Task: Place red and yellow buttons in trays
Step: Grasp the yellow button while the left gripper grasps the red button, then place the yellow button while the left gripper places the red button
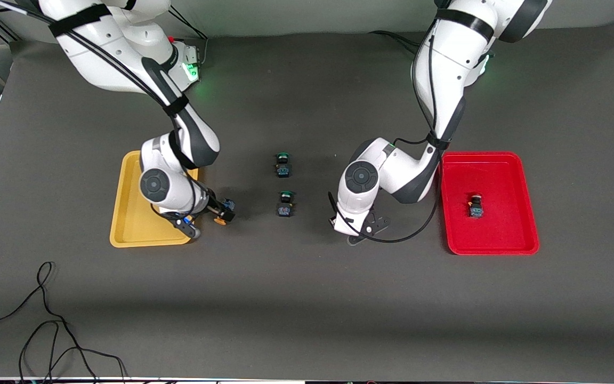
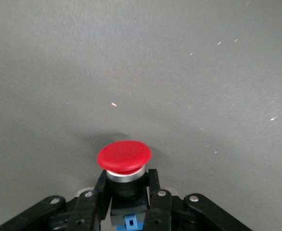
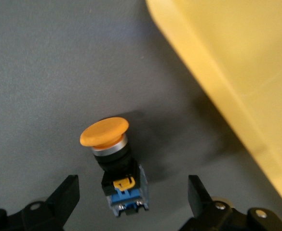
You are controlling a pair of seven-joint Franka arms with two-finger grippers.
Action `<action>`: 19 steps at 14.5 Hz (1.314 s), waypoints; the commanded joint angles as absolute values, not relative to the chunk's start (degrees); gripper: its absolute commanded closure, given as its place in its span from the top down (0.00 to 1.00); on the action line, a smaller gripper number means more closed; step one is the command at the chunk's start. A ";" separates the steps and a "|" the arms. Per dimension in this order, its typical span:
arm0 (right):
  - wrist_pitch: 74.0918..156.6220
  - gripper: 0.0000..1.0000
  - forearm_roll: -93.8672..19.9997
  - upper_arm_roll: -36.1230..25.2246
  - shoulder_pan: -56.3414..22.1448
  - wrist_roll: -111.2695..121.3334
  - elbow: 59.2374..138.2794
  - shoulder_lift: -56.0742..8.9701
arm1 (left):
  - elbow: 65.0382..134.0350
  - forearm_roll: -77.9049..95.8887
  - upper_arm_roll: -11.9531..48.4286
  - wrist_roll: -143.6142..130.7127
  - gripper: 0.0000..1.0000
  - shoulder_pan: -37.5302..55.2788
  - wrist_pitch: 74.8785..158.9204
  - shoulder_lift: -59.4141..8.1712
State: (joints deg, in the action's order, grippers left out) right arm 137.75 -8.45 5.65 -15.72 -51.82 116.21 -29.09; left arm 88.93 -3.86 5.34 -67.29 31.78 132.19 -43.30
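At the frame's right, the red tray [image 1: 499, 160] holds one red button [image 1: 476, 205]. The left gripper [image 2: 126, 204], at centre right over the tabletop [image 1: 307, 298], is clamped on the second red button [image 2: 124, 159]. The right gripper [image 3: 131, 202], fingers apart, straddles a yellow button [image 1: 223, 212] lying just beside the yellow tray [image 1: 126, 224]. The other yellow button is not visible; at least two placements seem left.

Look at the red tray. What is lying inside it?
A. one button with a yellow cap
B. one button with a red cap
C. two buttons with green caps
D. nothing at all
B: the front view shows a single red-capped button lying in the red tray, while the two green-capped buttons sit on the table between the arms.
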 commanded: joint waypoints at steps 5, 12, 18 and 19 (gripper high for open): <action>140.71 0.21 -7.29 5.89 -16.96 -52.82 116.54 -29.80 | 84.55 -1.51 4.92 -58.22 0.00 28.40 112.97 -34.30; 129.67 0.05 -7.29 9.58 -10.11 -52.65 116.46 -19.80 | 103.60 -0.17 4.66 -21.77 0.00 10.05 105.73 -16.89; 122.69 0.05 -3.16 13.36 3.41 -44.41 119.08 -11.87 | 112.03 -5.36 4.39 -2.04 0.00 -2.10 113.87 -15.73; 123.39 0.05 -3.16 13.36 4.38 -41.77 120.48 -11.43 | 115.37 -6.93 4.31 -0.80 0.00 -3.50 118.87 -15.82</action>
State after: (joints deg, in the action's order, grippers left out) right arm 122.39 -3.96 12.18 1.12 -46.48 116.86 -12.94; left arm 108.35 -4.62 3.58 -3.88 -1.56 111.34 -17.53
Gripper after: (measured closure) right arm 0.670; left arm 0.652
